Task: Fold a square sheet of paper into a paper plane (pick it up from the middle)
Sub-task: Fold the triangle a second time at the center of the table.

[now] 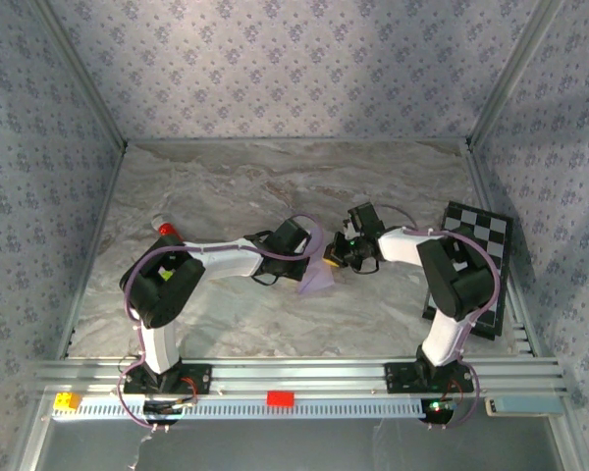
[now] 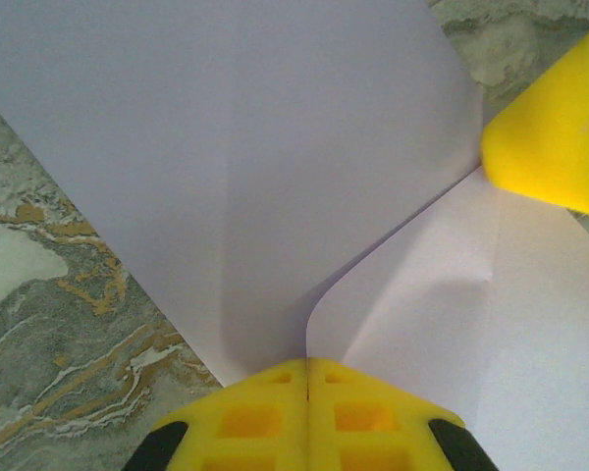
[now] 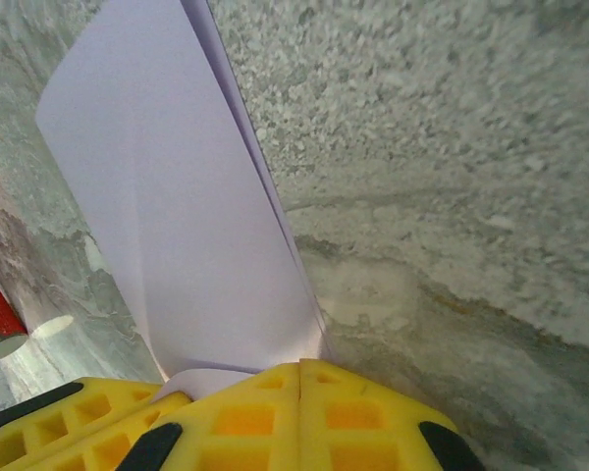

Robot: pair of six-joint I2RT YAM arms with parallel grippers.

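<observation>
Both arms are wearing white shells between chunky black joints: the left arm (image 1: 221, 257) and the right arm (image 1: 412, 245). A thin purple cable (image 1: 127, 292) is looping beside each one. A yellow-green sticker (image 1: 166, 273) is showing on the left arm's black shoulder. A green light (image 1: 442, 404) is glowing just near of the right arm's black base plate (image 1: 424, 378). The left gripper (image 2: 307, 388) and the right gripper (image 3: 299, 392) are showing yellow fingers moulded with square pockets, black at the outer corners.
</observation>
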